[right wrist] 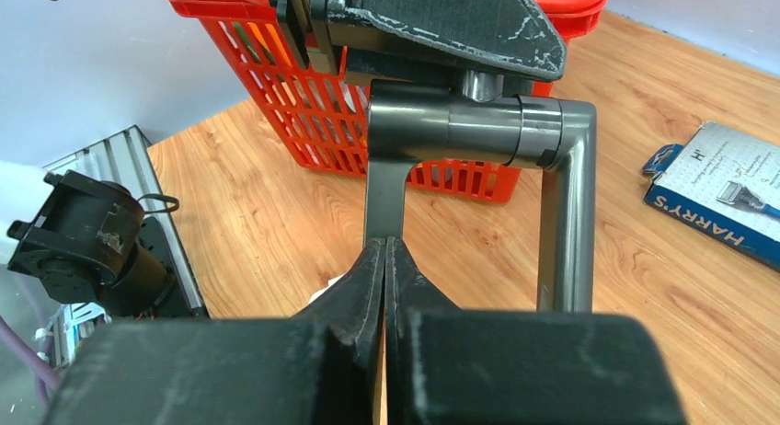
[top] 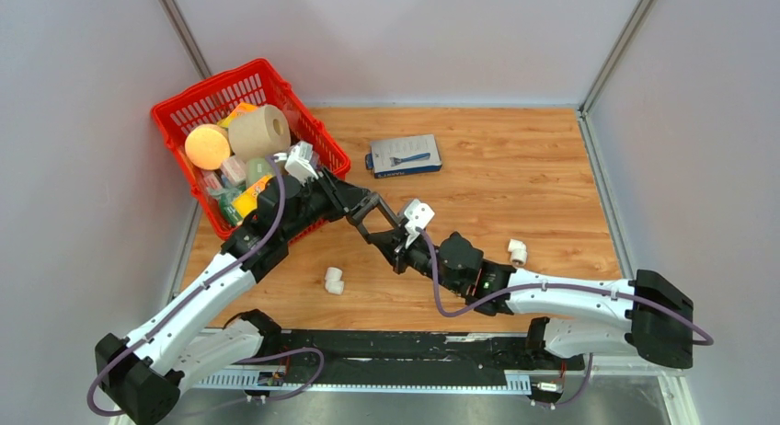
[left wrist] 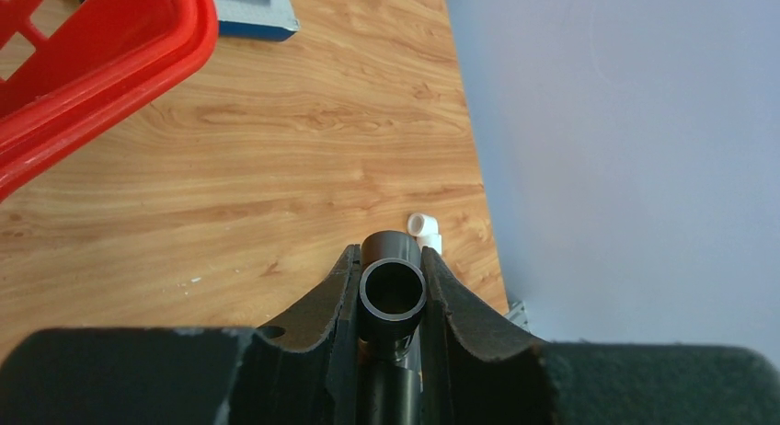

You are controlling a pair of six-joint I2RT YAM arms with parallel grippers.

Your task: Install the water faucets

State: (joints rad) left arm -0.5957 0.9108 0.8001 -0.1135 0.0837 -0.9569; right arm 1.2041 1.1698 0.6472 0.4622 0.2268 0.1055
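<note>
The water faucet (top: 375, 204), a dark grey metal tube with an elbow bend and a flat arm, hangs above the table's middle. My left gripper (top: 345, 200) is shut on it. In the left wrist view the faucet's open tube end (left wrist: 393, 292) sits clamped between the fingers of the left gripper (left wrist: 393, 259). In the right wrist view the water faucet (right wrist: 478, 121) is held from above by a left finger (right wrist: 441, 20). My right gripper (right wrist: 384, 243) is shut, fingers pressed together, tips against the lower end of the flat arm. From above the right gripper (top: 394, 243) sits just below the faucet.
A red basket (top: 175, 108) full of household items stands at the back left, close behind the left gripper. A blue razor box (top: 405, 155) lies at the back centre. Two white elbow fittings (top: 334, 280) (top: 518, 251) lie on the wood, one near each arm.
</note>
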